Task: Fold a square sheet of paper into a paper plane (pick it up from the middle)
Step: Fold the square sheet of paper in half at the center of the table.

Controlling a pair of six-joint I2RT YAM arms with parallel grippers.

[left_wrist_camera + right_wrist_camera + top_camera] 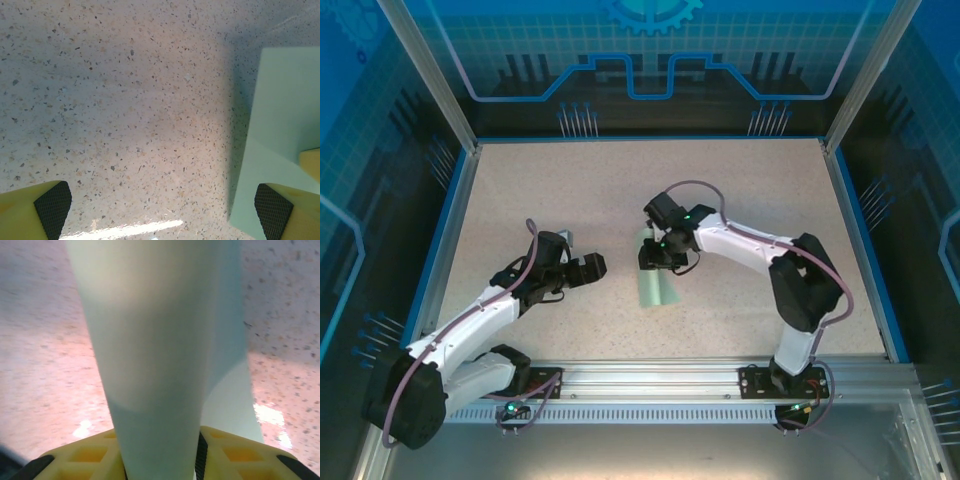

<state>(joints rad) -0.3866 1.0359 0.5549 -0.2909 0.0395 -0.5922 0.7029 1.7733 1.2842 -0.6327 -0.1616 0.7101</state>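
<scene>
The square sheet of paper [658, 287], pale mint green, lies near the table's middle, pinched and bowed up into a narrow arch. My right gripper [661, 256] is shut on its far part. In the right wrist view the curved sheet [150, 340] rises between the yellow fingers [235, 455] of that gripper [160, 462]. My left gripper [597, 266] stands open just left of the sheet, with bare table between its pads. In the left wrist view the sheet [285, 110] fills the right side, behind the right pad [272, 207] of the left gripper [162, 210]. A paper plane is out of view.
The speckled beige table [570, 190] is bounded by a blue rim [445, 240] and clear walls on three sides. The arms' mounting rail [650, 385] runs along the near edge.
</scene>
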